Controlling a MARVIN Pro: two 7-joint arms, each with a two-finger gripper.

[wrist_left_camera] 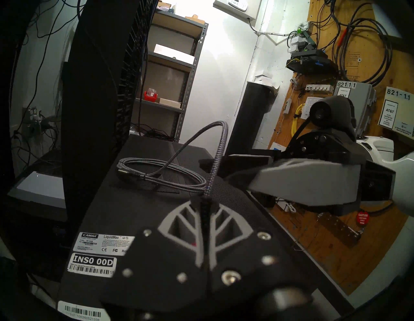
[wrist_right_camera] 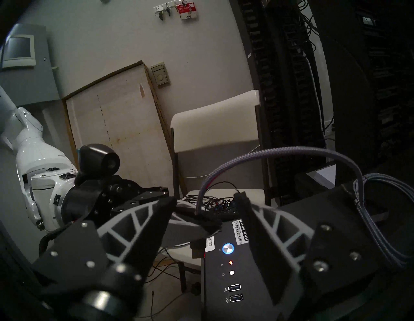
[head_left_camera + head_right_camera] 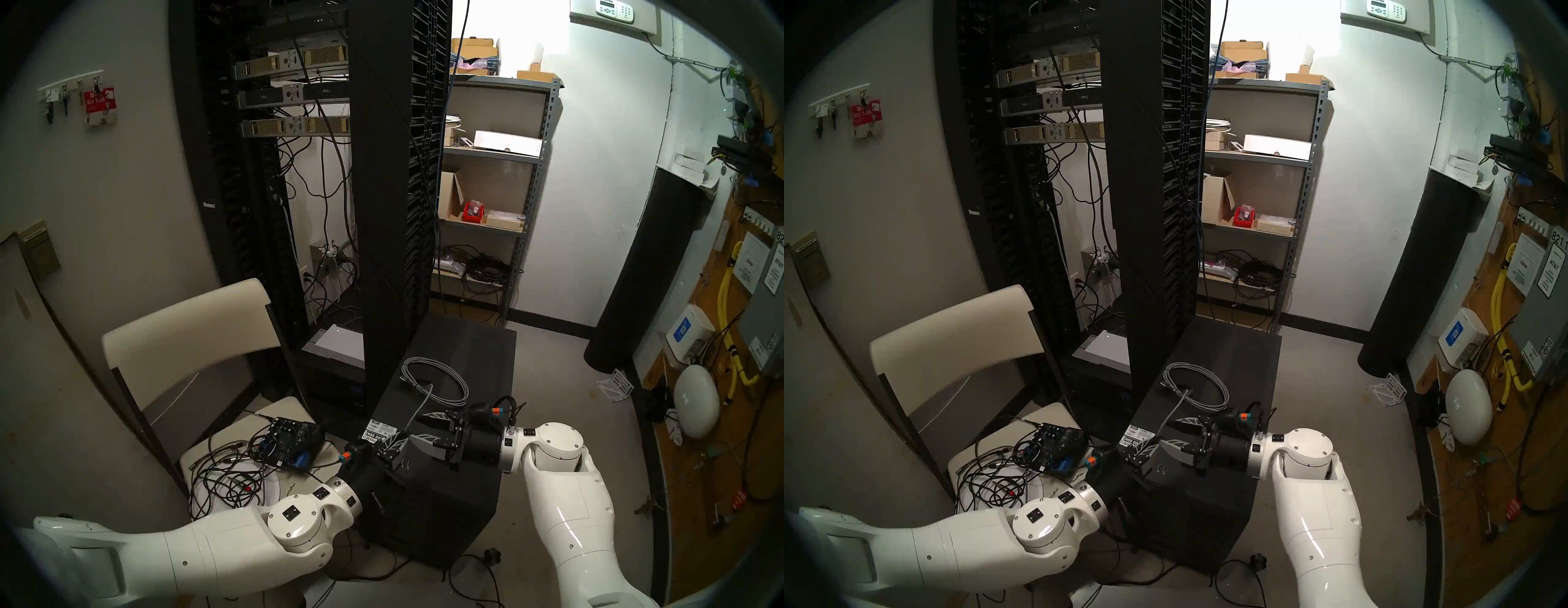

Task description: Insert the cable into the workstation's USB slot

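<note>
The workstation [image 3: 475, 352] is a matte-black tower lying beside the rack, with white stickers [image 1: 93, 265] near its front edge. Its front panel carries a blue-lit button [image 2: 228, 248], a red light and two USB slots [image 2: 234, 287]. The grey braided cable [image 3: 437, 382] lies coiled on top. One end arches up [image 1: 220, 134] and runs down into my left gripper [image 3: 401, 437], which is shut on it just above the panel. My right gripper [image 2: 206, 199] is open, and its fingers [image 2: 139, 222] straddle the left fingertips and the cable. The plug is mostly hidden.
The tall black server rack [image 3: 382, 212] stands right behind the workstation. To the left, a white chair [image 3: 191, 331] holds a small audio mixer [image 3: 288, 441] and tangled black wires. Metal shelves [image 3: 488, 170] fill the back, and yellow cables [image 3: 725, 297] run on the right wall.
</note>
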